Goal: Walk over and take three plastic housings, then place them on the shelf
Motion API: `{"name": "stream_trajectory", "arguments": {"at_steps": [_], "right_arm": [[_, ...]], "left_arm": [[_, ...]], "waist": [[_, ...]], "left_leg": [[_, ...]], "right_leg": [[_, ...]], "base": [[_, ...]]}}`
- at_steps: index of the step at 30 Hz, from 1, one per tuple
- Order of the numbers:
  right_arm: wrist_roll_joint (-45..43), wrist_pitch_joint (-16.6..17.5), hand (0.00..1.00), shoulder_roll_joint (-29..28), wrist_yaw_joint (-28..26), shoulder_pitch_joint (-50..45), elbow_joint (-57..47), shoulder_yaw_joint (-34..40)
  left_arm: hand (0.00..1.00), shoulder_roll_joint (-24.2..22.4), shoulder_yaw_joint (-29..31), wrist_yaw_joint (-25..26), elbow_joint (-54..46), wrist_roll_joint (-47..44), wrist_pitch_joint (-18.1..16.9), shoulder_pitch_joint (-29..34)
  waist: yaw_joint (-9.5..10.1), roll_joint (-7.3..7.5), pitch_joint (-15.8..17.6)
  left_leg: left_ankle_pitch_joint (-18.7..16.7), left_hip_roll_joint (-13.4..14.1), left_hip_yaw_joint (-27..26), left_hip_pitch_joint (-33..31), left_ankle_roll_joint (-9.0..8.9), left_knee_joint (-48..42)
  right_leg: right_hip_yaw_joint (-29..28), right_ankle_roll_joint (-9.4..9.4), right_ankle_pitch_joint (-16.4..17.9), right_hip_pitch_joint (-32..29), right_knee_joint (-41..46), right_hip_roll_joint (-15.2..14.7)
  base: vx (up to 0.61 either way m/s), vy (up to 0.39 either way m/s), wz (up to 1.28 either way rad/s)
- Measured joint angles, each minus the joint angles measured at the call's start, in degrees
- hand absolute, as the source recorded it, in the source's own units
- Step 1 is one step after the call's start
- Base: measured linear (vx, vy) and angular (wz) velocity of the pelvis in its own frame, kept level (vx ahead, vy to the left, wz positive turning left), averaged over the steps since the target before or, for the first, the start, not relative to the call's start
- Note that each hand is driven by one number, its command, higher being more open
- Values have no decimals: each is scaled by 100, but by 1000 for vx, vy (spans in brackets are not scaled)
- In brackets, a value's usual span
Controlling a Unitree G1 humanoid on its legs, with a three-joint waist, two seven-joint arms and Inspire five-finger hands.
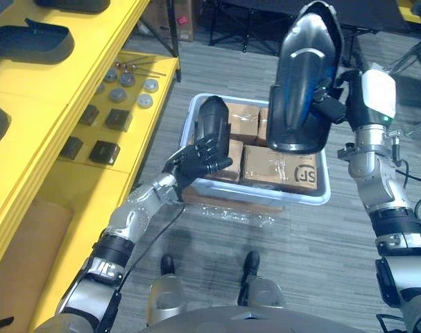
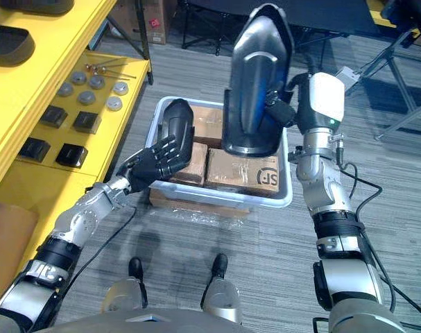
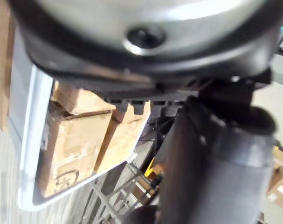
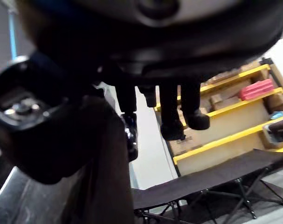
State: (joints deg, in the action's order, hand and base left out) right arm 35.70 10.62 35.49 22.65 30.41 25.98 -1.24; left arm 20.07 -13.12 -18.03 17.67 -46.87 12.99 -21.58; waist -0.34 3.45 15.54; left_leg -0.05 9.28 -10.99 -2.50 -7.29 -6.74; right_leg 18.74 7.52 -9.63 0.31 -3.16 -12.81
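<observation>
My right hand (image 1: 329, 104) is shut on a large glossy black plastic housing (image 1: 302, 83) and holds it upright, high above the bin; its fingers (image 4: 171, 116) curl over the housing's edge. Lower, at the bin's near-left corner, my left hand (image 1: 200, 158) is open at a smaller dark plastic housing (image 1: 214, 125), which stands tilted against the fingers. The hand itself looms close in the left wrist view. More dark housings (image 1: 30, 40) lie on the yellow shelf (image 1: 92, 62) to my left.
A pale bin (image 1: 262, 198) on the grey floor holds taped cardboard boxes (image 1: 279, 166). The shelf's lower board carries small black blocks (image 1: 103, 151) and round metal discs (image 1: 145, 100). Dark stands and a cot (image 4: 202, 186) fill the background.
</observation>
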Motion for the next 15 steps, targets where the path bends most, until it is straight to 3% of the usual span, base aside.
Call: {"name": "stream_trajectory", "arguments": {"at_steps": [6,10,15], "right_arm": [[225,720,0,-89,-17,-71,0,-362],[232,1008,0,-470,-48,-344,-1,-522],[224,1098,0,-658,-95,-611,-2,-647]], "left_arm": [[100,-213,-171,-507,3,-1229,-108,-138],[100,-490,-307,-564,-5,-1820,-182,-145],[100,-568,-428,-548,-26,-2057,-268,-145]], "waist": [[-20,-53,-203],[-25,-79,-366],[-22,-89,-386]], "left_leg": [[0,-19,20,11,0,13],[49,-44,55,105,-2,130],[170,-72,133,159,-5,336]], "right_leg": [[4,1,-6,24,-12,-9],[59,3,-7,115,-69,-15],[144,6,-10,149,-94,-16]], "base": [[-5,3,1],[-9,1,5],[-13,0,9]]}}
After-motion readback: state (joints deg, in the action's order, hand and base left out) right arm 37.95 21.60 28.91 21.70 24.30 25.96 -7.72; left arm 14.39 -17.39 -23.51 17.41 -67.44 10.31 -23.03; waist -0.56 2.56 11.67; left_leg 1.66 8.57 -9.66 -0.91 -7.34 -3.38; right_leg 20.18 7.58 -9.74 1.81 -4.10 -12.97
